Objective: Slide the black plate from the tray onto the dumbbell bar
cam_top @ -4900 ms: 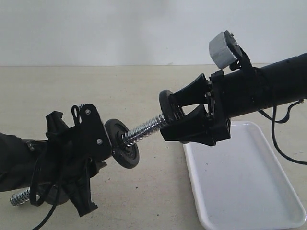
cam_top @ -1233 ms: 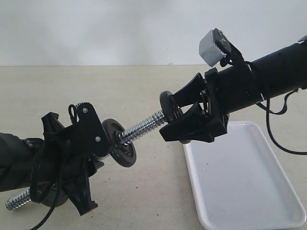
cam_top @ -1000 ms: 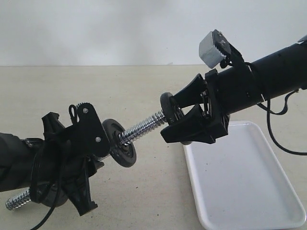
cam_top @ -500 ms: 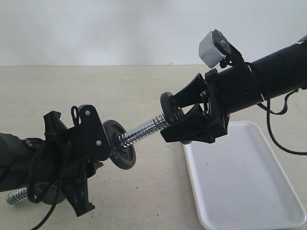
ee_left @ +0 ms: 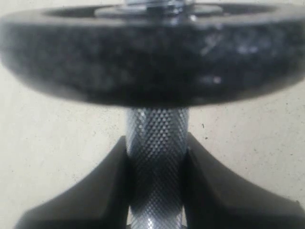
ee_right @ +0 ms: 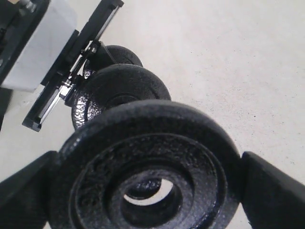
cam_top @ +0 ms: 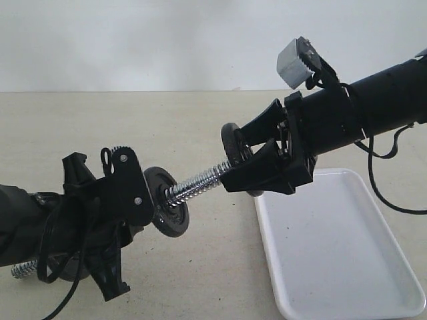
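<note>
**Black plate** (cam_top: 231, 139): on edge, raised above the counter (cam_top: 200, 280), off the tray. It is grasped rim to rim by the right claw (cam_top: 237, 157), which reaches in from 3 o'clock.

**Dumbbell bar** (cam_top: 197, 182): chrome, sloping from 8 o'clock up towards 2 o'clock. The left claw (cam_top: 137, 200) is clenched on it. Its threaded end meets the lower part of the held plate, but I cannot tell whether the tip has entered the hole.

**Second plate** (cam_top: 168, 210): on the bar, just beside the left claw.

**Tray** (cam_top: 347, 267): white, flat on the counter at 4 o'clock, just below the right claw.

**Left wrist view only:** the bar's grip is knurled, pinched between two black fingers (ee_left: 107, 191). The second plate's rim is blurred right above them.

**Right wrist view only:** the held plate's face shows a recessed ring around its centre hole. Two more dark discs line up beyond it, the farther one (ee_right: 121, 53) partly hidden in the exterior view.

**Exterior view only:** the tray, both arms, and the bar's far threaded end (cam_top: 23, 269) at 8 o'clock.
</note>
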You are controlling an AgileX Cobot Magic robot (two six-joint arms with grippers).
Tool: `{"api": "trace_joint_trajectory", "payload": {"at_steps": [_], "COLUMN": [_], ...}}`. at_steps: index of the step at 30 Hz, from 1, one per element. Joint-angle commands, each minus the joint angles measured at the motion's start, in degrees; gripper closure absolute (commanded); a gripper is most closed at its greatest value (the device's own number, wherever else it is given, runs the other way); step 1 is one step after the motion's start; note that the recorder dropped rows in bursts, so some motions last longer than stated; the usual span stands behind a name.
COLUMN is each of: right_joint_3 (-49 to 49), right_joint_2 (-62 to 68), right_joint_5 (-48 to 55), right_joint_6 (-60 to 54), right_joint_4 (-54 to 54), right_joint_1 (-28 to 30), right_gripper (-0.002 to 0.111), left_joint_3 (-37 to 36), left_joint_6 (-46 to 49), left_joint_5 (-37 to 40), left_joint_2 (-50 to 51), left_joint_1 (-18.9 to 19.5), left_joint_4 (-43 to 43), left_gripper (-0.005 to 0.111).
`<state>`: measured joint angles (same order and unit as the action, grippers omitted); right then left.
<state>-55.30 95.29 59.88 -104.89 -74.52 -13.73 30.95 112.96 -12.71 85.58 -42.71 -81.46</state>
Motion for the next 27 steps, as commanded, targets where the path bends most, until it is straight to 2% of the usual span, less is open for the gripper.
{"api": "trace_joint_trajectory", "payload": {"at_steps": [1, 7, 12, 20, 27], "right_joint_3": [-0.8, -0.7, -0.7, -0.7, -0.7], "right_joint_2": [-0.8, 2.8, 4.0, 4.0, 4.2], "right_joint_5": [3.3, 5.6, 6.1, -4.3, -5.5], "right_joint_6": [0.5, 1.5, -0.2, -1.0, 0.2], "right_joint_4": [-3.2, -3.1, -7.1, -7.5, -7.7], "right_joint_1": [0.0, -0.1, -0.2, -10.2, -11.6], "right_gripper": [0.108, 0.108, 0.108, 0.108, 0.108], "left_joint_3": [2.4, 2.4, 2.4, 2.4, 2.4], "left_joint_6": [0.6, 0.6, 0.6, -2.6, -8.2], "left_joint_5": [-5.7, -5.8, -5.8, -5.1, -5.1], "left_joint_2": [-2.9, -2.9, -2.9, -2.9, -2.9], "left_joint_1": [-0.3, -0.3, -0.3, -0.3, -0.3], "left_joint_4": [2.9, 2.9, 2.9, 2.9, 2.9], "left_gripper": [0.102, 0.102, 0.102, 0.102, 0.102]}}
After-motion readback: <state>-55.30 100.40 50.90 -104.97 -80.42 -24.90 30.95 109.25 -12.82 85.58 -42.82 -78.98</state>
